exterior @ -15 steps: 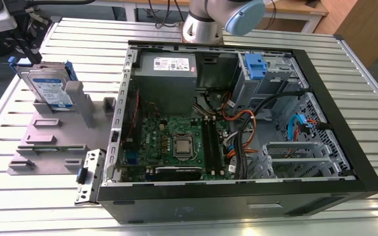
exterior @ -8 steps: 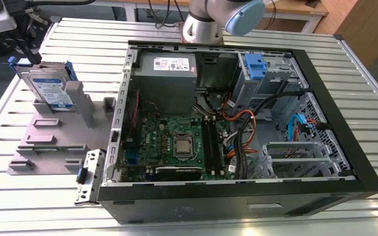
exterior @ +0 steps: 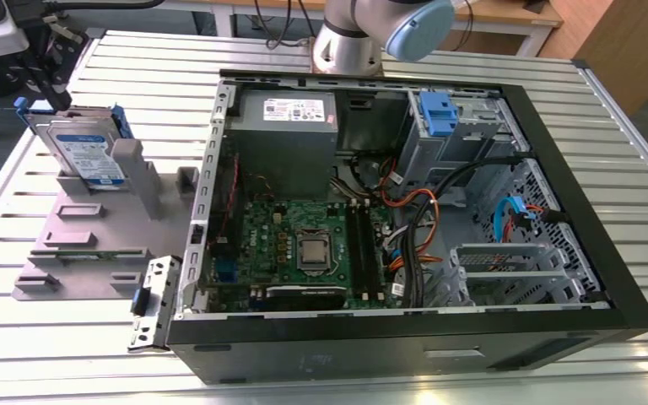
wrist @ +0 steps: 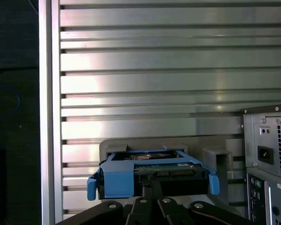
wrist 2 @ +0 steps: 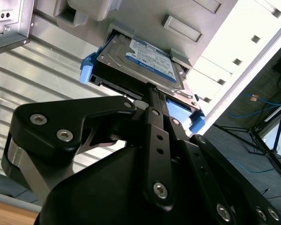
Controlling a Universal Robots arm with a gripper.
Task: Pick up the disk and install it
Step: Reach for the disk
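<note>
1. The disk (exterior: 82, 156) carries a blue-and-white label on its broad face. There is print on it, but I cannot make out a word.
2. The power supply (exterior: 284, 126) inside the open case (exterior: 414, 350) has a white sticker, and its print is also too small to read.
3. The disk is a flat silver metal slab in a blue plastic carrier. In the first wrist view, blue tabs stick out at both corners of its near end, with a dark connector strip between them.
4. It stands on end in a slot of the grey holder (exterior: 88, 245), which lies on the slatted metal counter (exterior: 31, 337). This is at the exterior view's left, beside the case and outside it.
5. Its long axis runs roughly upright, with the tabbed end on top and the lower end sunk in the holder. The labelled face is turned toward the exterior camera.
6. The black end effector (wrist: 152, 186) is right at the disk's tabbed end, over the middle of the connector strip in both wrist views.
7. I cannot tell whether the end effector is spread, pressed together or pinching the disk, nor whether it touches it.
8. The arm (exterior: 358, 38) rises behind the case, at the far edge of the counter.
</note>
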